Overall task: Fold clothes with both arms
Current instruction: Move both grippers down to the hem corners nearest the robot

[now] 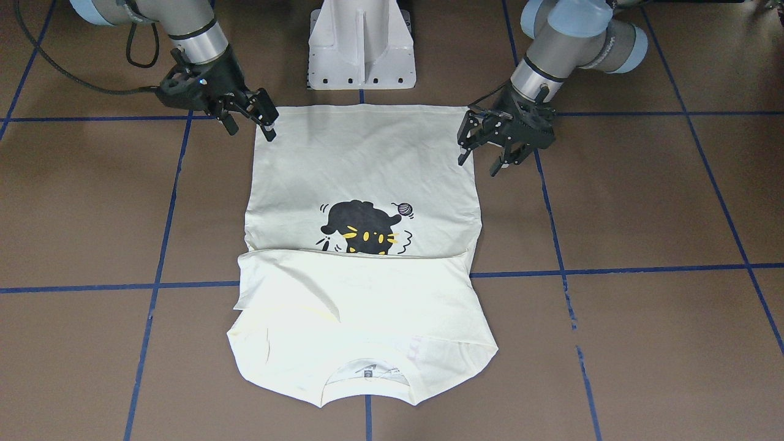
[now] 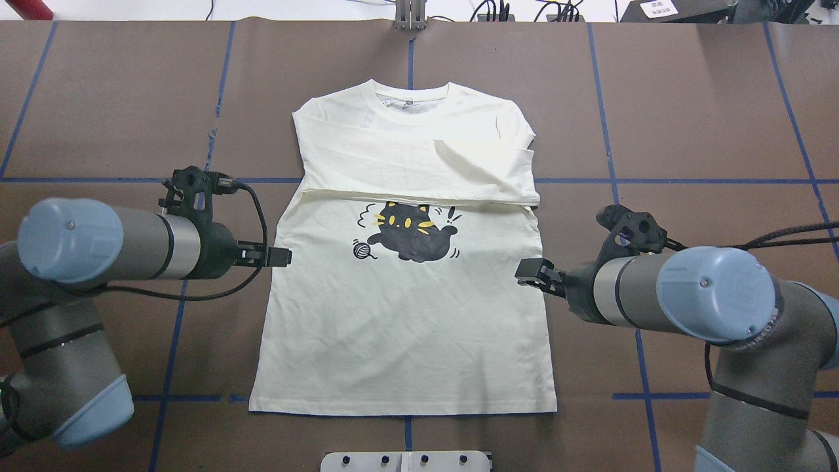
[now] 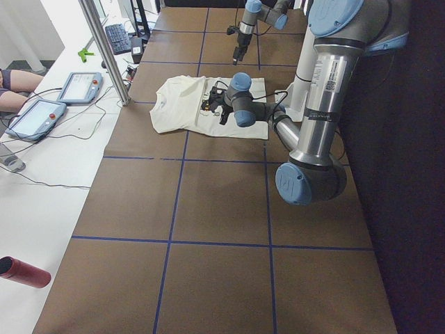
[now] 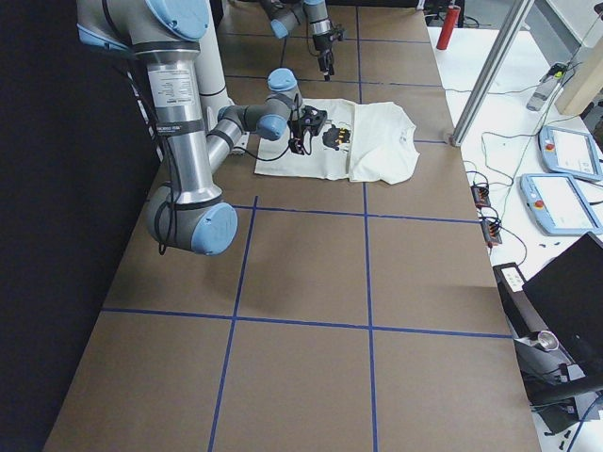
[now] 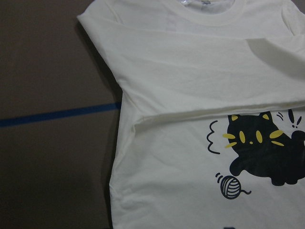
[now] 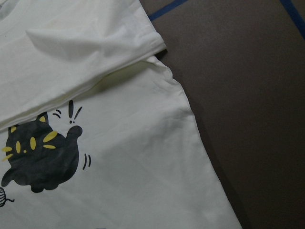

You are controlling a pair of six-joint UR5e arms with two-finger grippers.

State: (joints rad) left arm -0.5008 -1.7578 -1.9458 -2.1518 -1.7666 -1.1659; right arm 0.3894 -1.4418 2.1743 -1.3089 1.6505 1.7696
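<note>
Black end effector point(image 2: 280, 257) on my left arm first: it sits right at the left side seam of the shirt point(image 2: 400, 314), tip pointing inward across the fabric, fingers spread apart and holding nothing. Looks to me like it's hovering over the edge, not pressing on it, but I can't say how high.

Middle of the bench point(image 2: 118, 98): the shirt lies flat, print side up. Its long axis runs straight away from me, with the hem point(image 2: 400, 412) near my base and the collar point(image 2: 411, 105) at the far end. The sleeves point(image 2: 419, 164) are already folded in across the chest, and their lower edge just clips the top of the cat print point(image 2: 409, 239).

Then my right end effector point(image 2: 524, 269), the mirror image at the right side seam. It's also spread wide and empty, also pointing inward, a touch nearer to me than the left one.

So the shirt lies between my two end effectors, inward from each. Neither arm is really closer, since each is parked on its own edge. My guess is the next fold goes along that long axis, hem up toward the collar, so both would need to slide back toward the near corners before pinching.
</note>
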